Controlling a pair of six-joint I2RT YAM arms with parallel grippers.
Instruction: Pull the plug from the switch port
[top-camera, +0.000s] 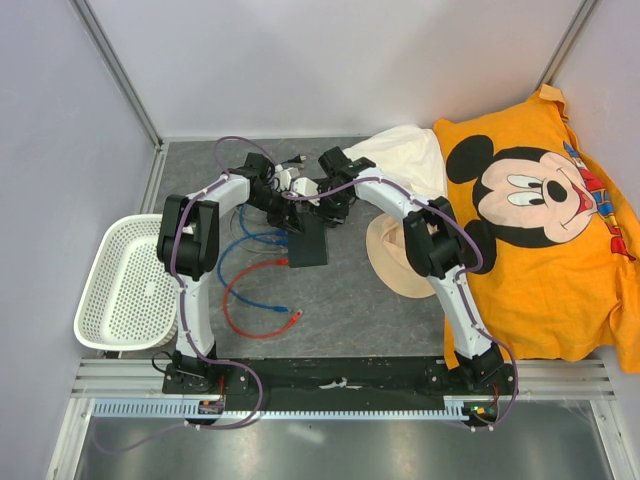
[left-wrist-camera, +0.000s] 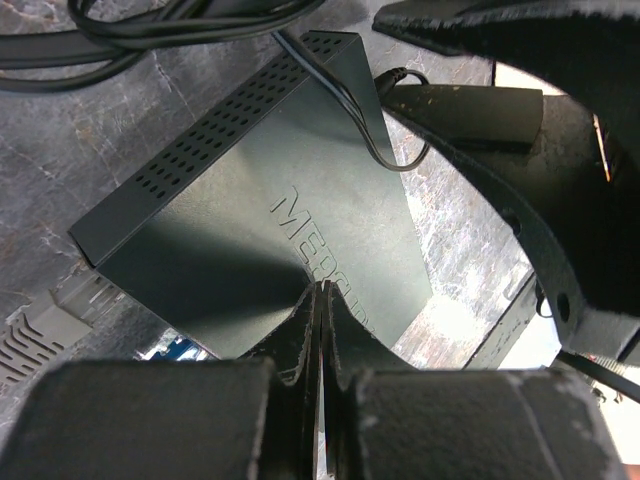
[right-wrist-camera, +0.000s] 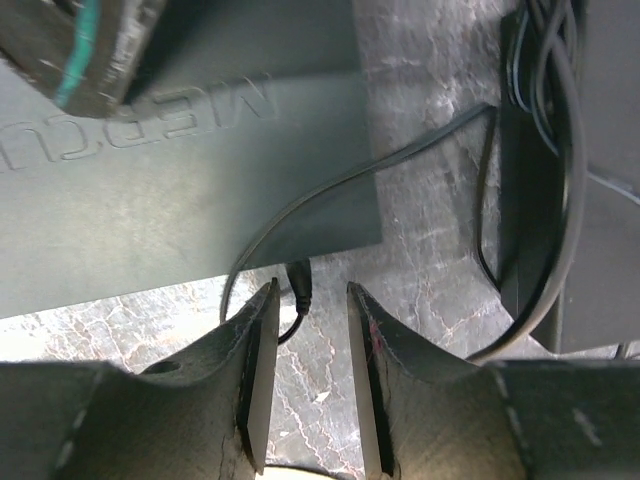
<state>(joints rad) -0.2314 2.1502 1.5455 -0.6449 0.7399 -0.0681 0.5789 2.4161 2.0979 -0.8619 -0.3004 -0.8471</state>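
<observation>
Our right gripper (right-wrist-camera: 310, 292) has its fingers spread, and between them lies the black barrel plug (right-wrist-camera: 299, 280), just beside the narrow edge of the black switch (right-wrist-camera: 180, 170) marked "MERCU". We cannot tell if the plug sits in the switch port, which is hidden on that edge. Its thin cord (right-wrist-camera: 330, 189) curves over the switch top toward the power brick (left-wrist-camera: 465, 105). Our left gripper (left-wrist-camera: 318, 298) is pressed together over the switch. From above, the switch lies between blue cables (top-camera: 252, 240) and a tan hat (top-camera: 392, 270).
</observation>
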